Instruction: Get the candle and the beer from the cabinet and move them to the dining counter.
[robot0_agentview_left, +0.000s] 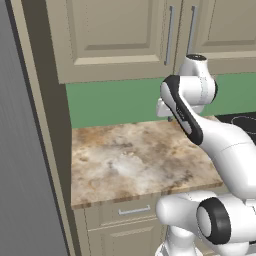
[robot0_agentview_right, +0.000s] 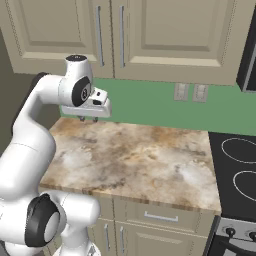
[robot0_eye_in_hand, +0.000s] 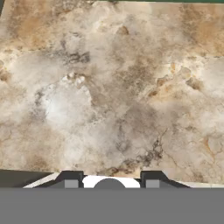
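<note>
The gripper (robot0_agentview_right: 88, 119) hung above the rear part of the stone tabletop (robot0_agentview_right: 135, 160), pointing straight down, its two dark fingertips (robot0_eye_in_hand: 70, 178) standing apart with bare stone between them and nothing grasped; in the hand view the tips rose at the lower edge, over mottled brown-and-cream stone; in the right base view the gripper sat just beneath the white hand, short of the green wall (robot0_agentview_right: 150, 105) and clear of the surface; in the left base view the hand was largely hidden behind the arm's dark-banded forearm, so the gripper itself could not be made out there. The arm (robot0_agentview_left: 220, 145) rose from the base and bent forward over the tabletop; the cabinet (robot0_agentview_right: 150, 35) hung directly above and behind the hand, its two raised-panel doors closed, with long vertical silver bar handles (robot0_agentview_right: 122, 36) side by side at the centre seam; the same cabinet appeared in the left base view (robot0_agentview_left: 115, 35) with both handles near the arm's upper joint. The candle and the beer were not to be seen; with the doors closed, their position could not be told. Below the tabletop's front edge ran a beige drawer (robot0_agentview_right: 160, 216) with a short silver pull; to the right of the tabletop lay a black cooktop (robot0_agentview_right: 237, 170) with ring markings; two pale wall outlets (robot0_agentview_right: 191, 92) sat on the green wall; a tall dark panel (robot0_agentview_left: 47, 130) bounded the tabletop on the left.
</note>
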